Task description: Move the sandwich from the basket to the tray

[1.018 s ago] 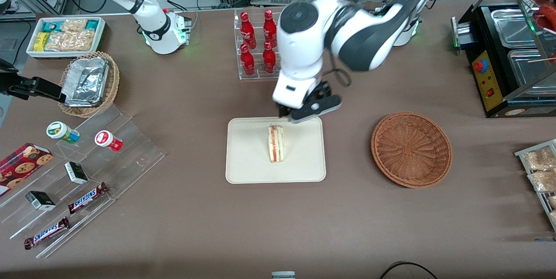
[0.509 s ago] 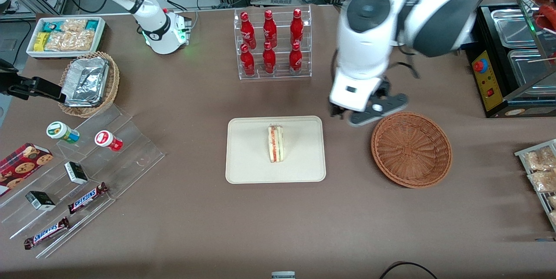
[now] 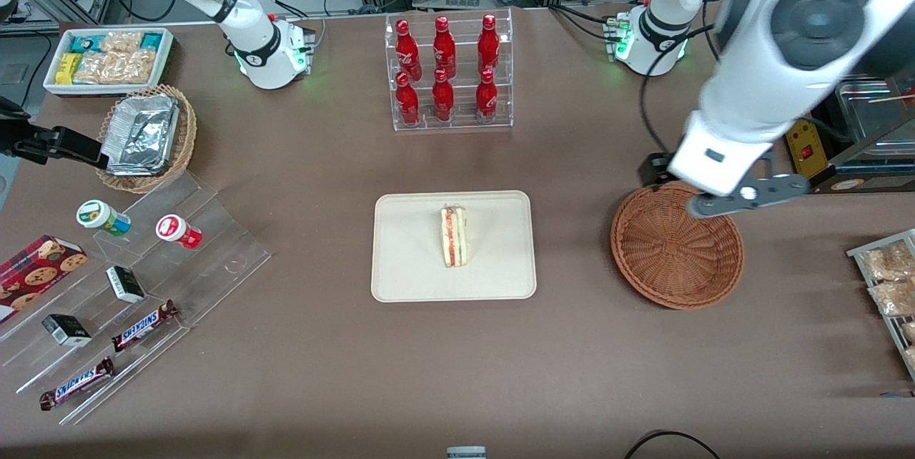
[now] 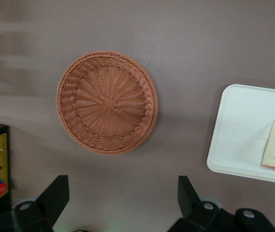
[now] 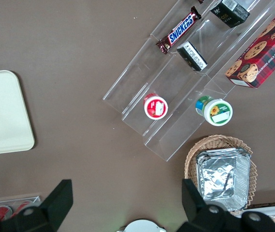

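Claw (image 3: 715,194) spread wide, nothing pinched; hangs above the basket's rim on the side farther from the front camera, toward the working arm's end of the tabletop (image 3: 500,359). Wrist view confirms: both fingers (image 4: 55,195) apart, bare brown surface between them.

Basket (image 3: 677,246) bare inside, only woven bottom showing in both views. Sits beside the tray, a gap of tabletop between the two.

Sandwich (image 3: 454,236) lying on the tray (image 3: 400,266), roughly mid-tray, red-and-pale filling edge facing up. Wedge wholly within the rim, touching nothing else. Well apart from the claw.

Step in hand, as judged: transfer finished, arm in the clearing-away stage. Nothing left in the basket to fetch.

Next move, as judged: little called for. Lift up and off to a resting pose, keeping the arm high enough to pass over the basket rim and clear of the black machine (image 3: 822,130) close by at that end. No new grasp needed; spread fingers fine as they are. No cause to go near the tray, so no risk of nudging the wedge.

Elsewhere: rack of red bottles (image 3: 447,73) farther from the camera than the tray, untouched. Snack shelves (image 3: 129,287) toward the parked arm's end.
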Robot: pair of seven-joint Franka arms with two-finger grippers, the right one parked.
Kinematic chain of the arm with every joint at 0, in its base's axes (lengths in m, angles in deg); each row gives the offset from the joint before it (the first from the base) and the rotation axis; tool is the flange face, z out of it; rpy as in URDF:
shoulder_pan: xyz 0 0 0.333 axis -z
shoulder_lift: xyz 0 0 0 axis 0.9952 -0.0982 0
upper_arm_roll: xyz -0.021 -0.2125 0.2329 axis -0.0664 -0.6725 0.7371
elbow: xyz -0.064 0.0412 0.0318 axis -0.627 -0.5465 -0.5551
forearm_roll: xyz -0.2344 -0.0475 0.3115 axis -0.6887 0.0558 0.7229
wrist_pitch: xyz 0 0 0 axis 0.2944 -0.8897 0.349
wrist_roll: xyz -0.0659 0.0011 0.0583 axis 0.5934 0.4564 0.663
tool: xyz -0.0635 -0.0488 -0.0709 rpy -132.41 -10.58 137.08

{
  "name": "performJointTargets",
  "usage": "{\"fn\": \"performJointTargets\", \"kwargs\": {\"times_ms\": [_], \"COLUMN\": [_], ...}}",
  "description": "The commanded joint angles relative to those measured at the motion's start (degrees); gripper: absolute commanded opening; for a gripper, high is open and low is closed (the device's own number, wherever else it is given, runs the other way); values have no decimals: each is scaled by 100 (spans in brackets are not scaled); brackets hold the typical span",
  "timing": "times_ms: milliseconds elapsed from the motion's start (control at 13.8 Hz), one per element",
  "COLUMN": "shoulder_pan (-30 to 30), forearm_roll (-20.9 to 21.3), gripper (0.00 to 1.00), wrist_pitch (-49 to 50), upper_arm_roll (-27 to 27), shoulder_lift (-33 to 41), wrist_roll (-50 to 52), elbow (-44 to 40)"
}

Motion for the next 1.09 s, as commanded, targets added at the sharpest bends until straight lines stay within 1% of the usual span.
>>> {"fn": "performJointTargets", "kwargs": {"times_ms": [0, 145, 291, 436, 509, 655, 1018], "shoulder_pan": [24, 94, 348, 472, 472, 463, 498], "forearm_roll": [-466, -563, -686, -687, -687, -687, -625], "gripper": [99, 99, 99, 99, 99, 99, 99], "wrist_pitch": [65, 65, 74, 92, 83, 109, 153], "upper_arm_roll": [812, 1383, 2121, 2527, 2633, 2678, 2626], "shoulder_lift": [517, 851, 1141, 1344, 1397, 1389, 1310], "wrist_roll": [-1028, -1765, -2417, -2656, -2840, -3034, -3061], "elbow": [388, 747, 1055, 1301, 1372, 1364, 1250]}}
